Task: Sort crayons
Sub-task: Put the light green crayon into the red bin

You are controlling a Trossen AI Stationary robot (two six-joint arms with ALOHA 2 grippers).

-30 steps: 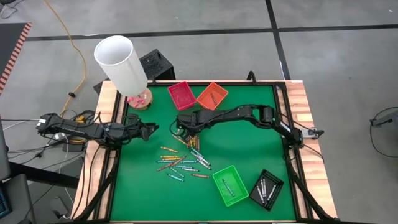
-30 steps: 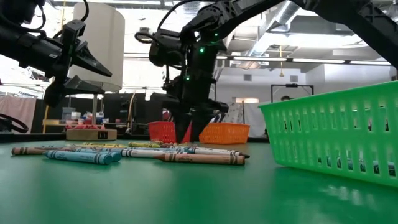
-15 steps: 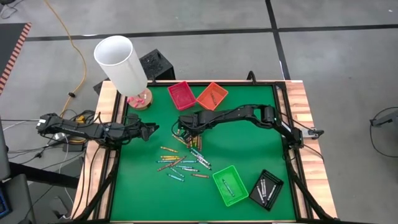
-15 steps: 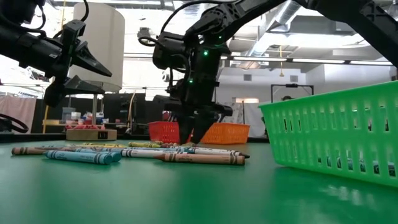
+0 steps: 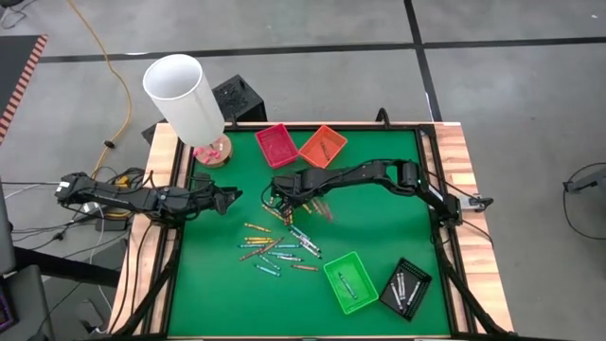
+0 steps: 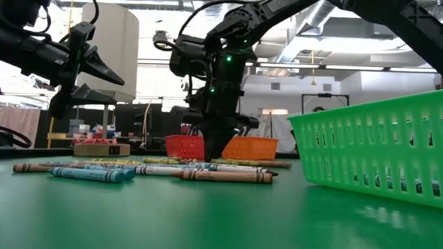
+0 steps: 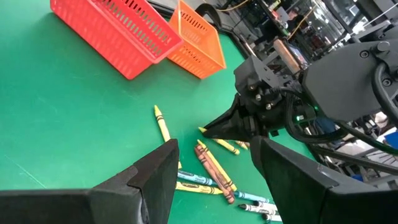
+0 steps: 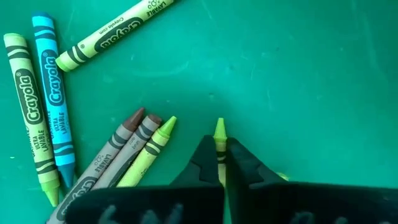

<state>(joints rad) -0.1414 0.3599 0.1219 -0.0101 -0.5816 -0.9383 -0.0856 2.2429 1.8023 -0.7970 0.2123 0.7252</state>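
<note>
the sorting job looks only partly done. in the high view a few crayons already lie in the green tray [image 5: 350, 281] and the black tray [image 5: 405, 288], and one or two show in the orange tray [image 5: 323, 146]. i cannot tell if anything is in the red tray [image 5: 276, 145]. a big bunch of loose crayons [image 5: 276, 248] is spread out on the green mat [image 5: 379, 227] in the middle of the table, so there is a lot left to put away.

the right gripper [image 5: 284, 202] is down low on the mat, at the end of the bunch nearest the red and orange trays. its two fingers are squeezed together on a yellow-green crayon [image 8: 219, 134]. in the right wrist view the crayon's pointy tip pokes out from between the fingertips, and the rest is hidden behind them. the crayon looks to be right at the mat, not lifted up. just beside it lie another yellow-green crayon [image 8: 151, 147] and two brown crayons [image 8: 121, 147], close but not touching the fingers. a blue crayon [image 8: 51, 86] lies farther off.

the left gripper [image 5: 225, 198] waits near the left edge of the mat, up off the table. its fingers are spread apart and hold nothing.
</note>
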